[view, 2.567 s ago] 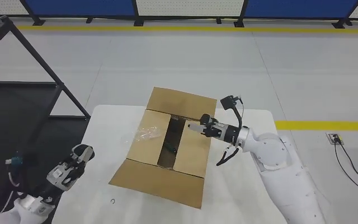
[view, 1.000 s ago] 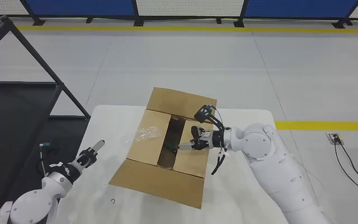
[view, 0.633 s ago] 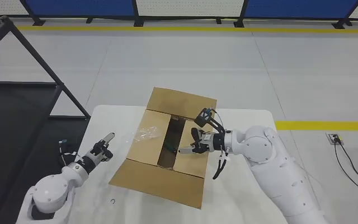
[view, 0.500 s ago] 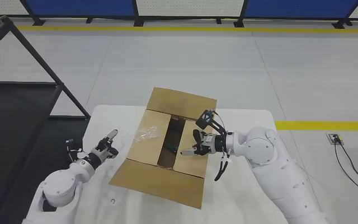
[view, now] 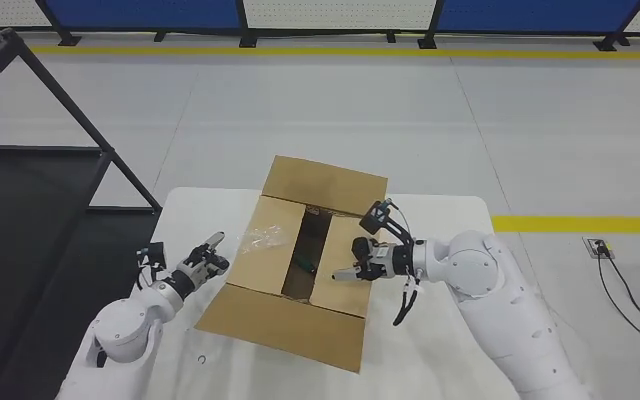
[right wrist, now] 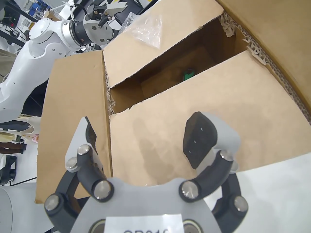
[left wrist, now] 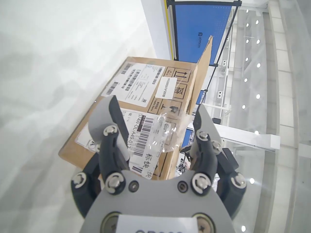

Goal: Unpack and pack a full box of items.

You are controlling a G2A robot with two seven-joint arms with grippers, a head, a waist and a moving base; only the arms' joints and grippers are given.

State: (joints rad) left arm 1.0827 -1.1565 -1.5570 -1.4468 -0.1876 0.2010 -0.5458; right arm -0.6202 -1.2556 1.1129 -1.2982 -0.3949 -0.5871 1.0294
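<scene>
Box sits on the table, flaps half shut over a green item. Our right fingers hang above one flap, our left fingers beside the box's opposite side, both pairs spread and empty. Reaching through that narrow gap, we could snag a flap or crush it inward.

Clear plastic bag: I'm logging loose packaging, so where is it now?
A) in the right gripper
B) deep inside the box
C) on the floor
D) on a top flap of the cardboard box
D: the bag lies spread on a top flap of the box.
</scene>
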